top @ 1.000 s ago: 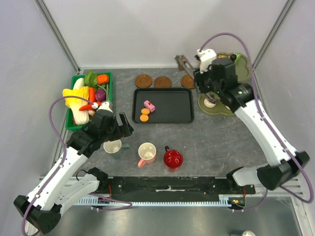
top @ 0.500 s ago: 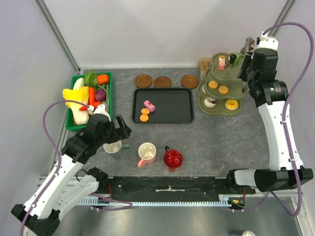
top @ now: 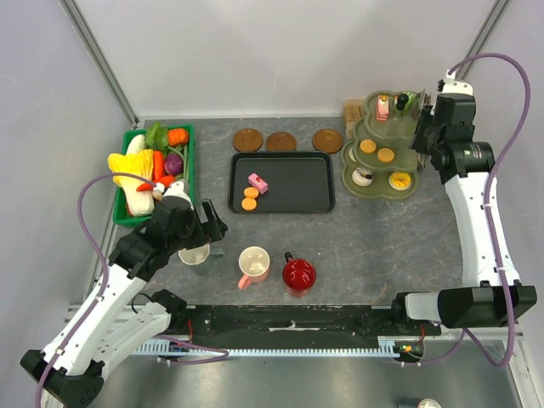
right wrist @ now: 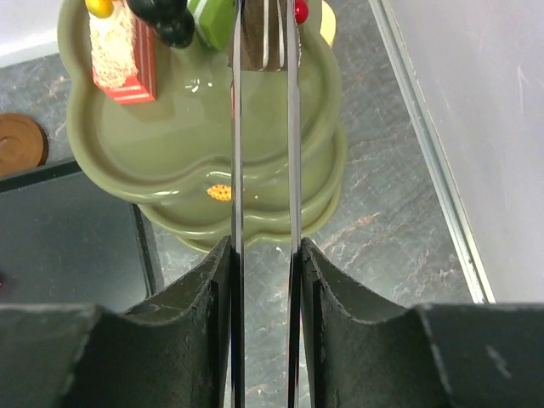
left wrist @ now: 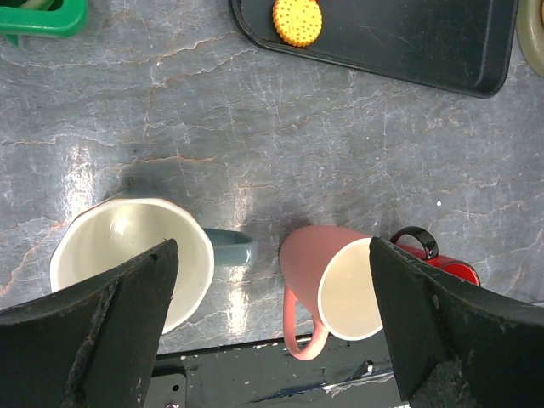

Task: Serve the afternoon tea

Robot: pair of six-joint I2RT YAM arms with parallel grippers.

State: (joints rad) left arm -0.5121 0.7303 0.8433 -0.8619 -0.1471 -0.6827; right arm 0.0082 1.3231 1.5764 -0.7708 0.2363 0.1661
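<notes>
The tea is partly served. Small cakes and biscuits sit on the green tiered stand [top: 378, 180] at the far right, among them a pink cake [top: 383, 105] on the top tier and orange biscuits [top: 376, 150] lower down. On the black tray [top: 297, 183] at the centre lie another pink cake [top: 257, 182] and two orange biscuits [top: 250, 198], which I judge are left to move.

The whitish mug [top: 195, 253], pink mug [top: 254, 263] and red mug [top: 299, 274] stand in a near row on the tabletop. They are well apart from the three bare brown coasters [top: 281, 141] beyond the tray, so the mugs look unserved.

The left end effector [left wrist: 272, 255] hangs wide open over the whitish mug, touching nothing. The right end effector [right wrist: 265, 246] pinches metal tongs [right wrist: 235, 127], whose tips reach over the top tier. Whether they carry anything I cannot tell.
</notes>
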